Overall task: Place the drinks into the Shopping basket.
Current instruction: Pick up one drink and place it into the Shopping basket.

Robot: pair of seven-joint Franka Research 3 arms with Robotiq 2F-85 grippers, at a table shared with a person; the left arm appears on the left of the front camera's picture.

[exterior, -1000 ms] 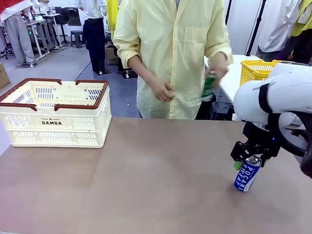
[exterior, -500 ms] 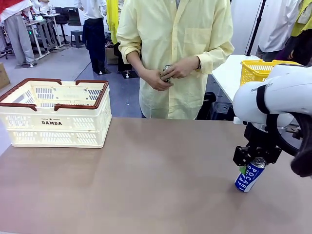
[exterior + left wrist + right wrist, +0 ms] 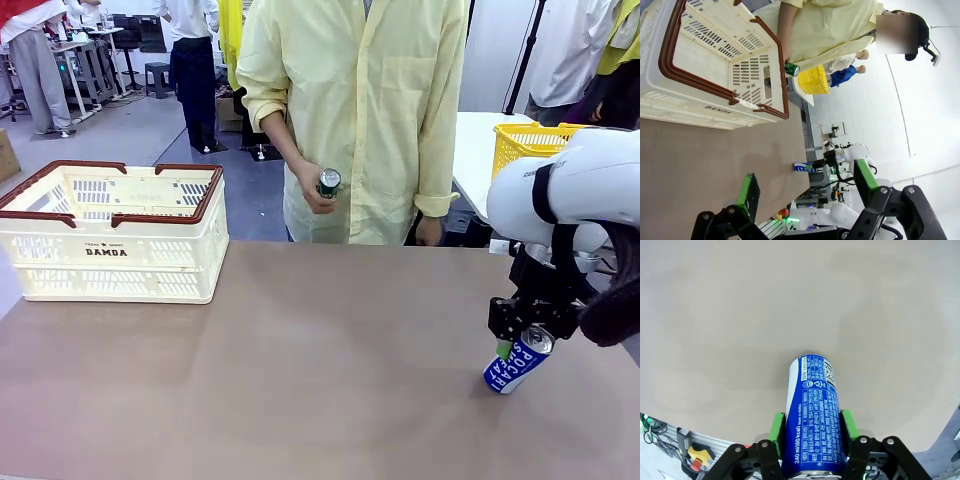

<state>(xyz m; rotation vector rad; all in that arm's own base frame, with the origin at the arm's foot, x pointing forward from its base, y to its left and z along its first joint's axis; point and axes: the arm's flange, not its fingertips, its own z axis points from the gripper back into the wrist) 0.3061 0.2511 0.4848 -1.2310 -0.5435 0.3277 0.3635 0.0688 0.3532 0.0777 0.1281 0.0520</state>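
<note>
Two cans are in play, well apart. The blue can [image 3: 518, 362] is at the near right of the table [image 3: 300, 350], clamped in the right claw [image 3: 520, 345], whose green pads [image 3: 777, 432] press on its sides just below the silver top. The can leans, its long axis running from a base low and to the left up to a top tipped right. Whether the base touches the table I cannot tell.

The basket [image 3: 110, 250] stands at the far left of the table, so the can's goal lies well off to the claw's left and farther out, across most of the bare top. The load looks set for a lift and a long carry leftward, high enough to pass over the red-brown rim.

The green can [image 3: 328, 182] is in the person's hand [image 3: 312, 190] at the far side, above the table edge and nearer the basket than the blue one. The left claw [image 3: 806, 184] is held high and nearly level with its jaws wide apart and nothing between them, well back from the basket.

The cans are slim, smooth metal cylinders, likely slick under the pads, and a tilted grip may slip. The basket is a stiff cream plastic crate with slotted walls and an open top. The table is matte, flat and brown.
</note>
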